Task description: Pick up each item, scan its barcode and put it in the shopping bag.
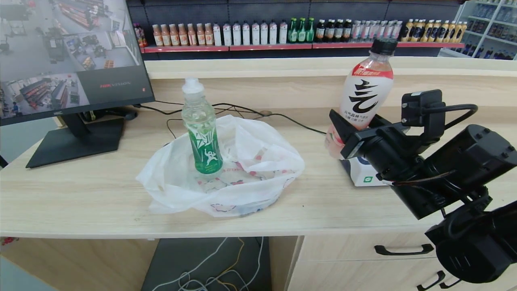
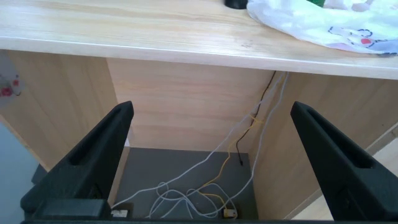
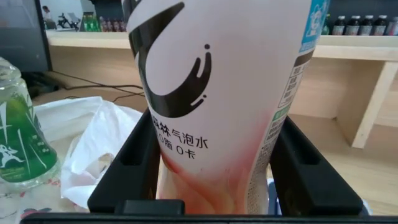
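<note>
My right gripper (image 1: 343,135) is shut on a pink-and-white drink bottle (image 1: 361,95) with a black cap, holding it upright above the counter, to the right of the bag. In the right wrist view the bottle (image 3: 224,106) sits between the two black fingers (image 3: 127,165). A green-labelled bottle (image 1: 200,129) with a white cap stands upright inside the white plastic shopping bag (image 1: 250,169) at the counter's middle; the same green-labelled bottle (image 3: 18,140) and bag (image 3: 93,146) show beside the held bottle. My left gripper (image 2: 211,162) hangs open in front of the counter edge, with nothing in it.
A small white box-shaped device (image 1: 361,173) stands on the counter under my right gripper. A monitor (image 1: 68,52) on a black stand occupies the left. Cables (image 1: 226,109) run behind the bag. A raised ledge (image 1: 282,66) borders the counter's back. Drawers (image 1: 400,250) sit below right.
</note>
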Robot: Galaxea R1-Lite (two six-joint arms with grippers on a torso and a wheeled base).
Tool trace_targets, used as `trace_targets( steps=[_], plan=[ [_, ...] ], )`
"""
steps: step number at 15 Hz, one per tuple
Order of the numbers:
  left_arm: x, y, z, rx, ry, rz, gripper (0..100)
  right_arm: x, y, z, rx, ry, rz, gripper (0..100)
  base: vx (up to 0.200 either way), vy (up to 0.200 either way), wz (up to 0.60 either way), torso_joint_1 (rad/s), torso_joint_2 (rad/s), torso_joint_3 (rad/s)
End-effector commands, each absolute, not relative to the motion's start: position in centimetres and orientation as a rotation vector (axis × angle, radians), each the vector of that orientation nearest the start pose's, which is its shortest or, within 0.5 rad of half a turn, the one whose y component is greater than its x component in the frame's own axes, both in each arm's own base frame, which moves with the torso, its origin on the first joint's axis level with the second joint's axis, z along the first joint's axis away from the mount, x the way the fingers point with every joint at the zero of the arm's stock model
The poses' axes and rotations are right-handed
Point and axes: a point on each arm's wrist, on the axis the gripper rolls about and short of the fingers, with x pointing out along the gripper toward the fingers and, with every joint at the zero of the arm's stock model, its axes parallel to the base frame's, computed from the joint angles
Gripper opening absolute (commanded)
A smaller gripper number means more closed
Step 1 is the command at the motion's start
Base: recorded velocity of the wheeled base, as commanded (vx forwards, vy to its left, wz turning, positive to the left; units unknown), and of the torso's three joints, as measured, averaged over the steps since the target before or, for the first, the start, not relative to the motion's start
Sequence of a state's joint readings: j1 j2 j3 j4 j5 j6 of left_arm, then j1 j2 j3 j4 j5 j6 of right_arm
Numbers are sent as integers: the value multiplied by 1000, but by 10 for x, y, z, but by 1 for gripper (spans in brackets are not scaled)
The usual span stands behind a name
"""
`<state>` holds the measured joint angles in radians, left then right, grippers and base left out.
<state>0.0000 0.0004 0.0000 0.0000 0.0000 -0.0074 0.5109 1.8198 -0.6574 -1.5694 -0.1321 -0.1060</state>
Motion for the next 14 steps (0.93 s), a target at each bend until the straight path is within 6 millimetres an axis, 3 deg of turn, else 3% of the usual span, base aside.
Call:
trace_targets(
  steps=[1,5,8,14],
  plan=[
    [-23,0,75,-6,0,0,100,270,148,201,31,-411,353,0,0,200,0,-2,-2,-2],
    [-23,0,75,-2,0,0,100,266,150,205,36,-421,364,0,0,200,0,4,4,1],
    [-23,0,75,2,0,-3,100,266,160,210,51,-447,390,0,0,0,0,0,0,0],
    [-23,0,75,0,0,-2,100,260,195,189,67,-381,501,0,0,0,0,0,0,0]
  ],
)
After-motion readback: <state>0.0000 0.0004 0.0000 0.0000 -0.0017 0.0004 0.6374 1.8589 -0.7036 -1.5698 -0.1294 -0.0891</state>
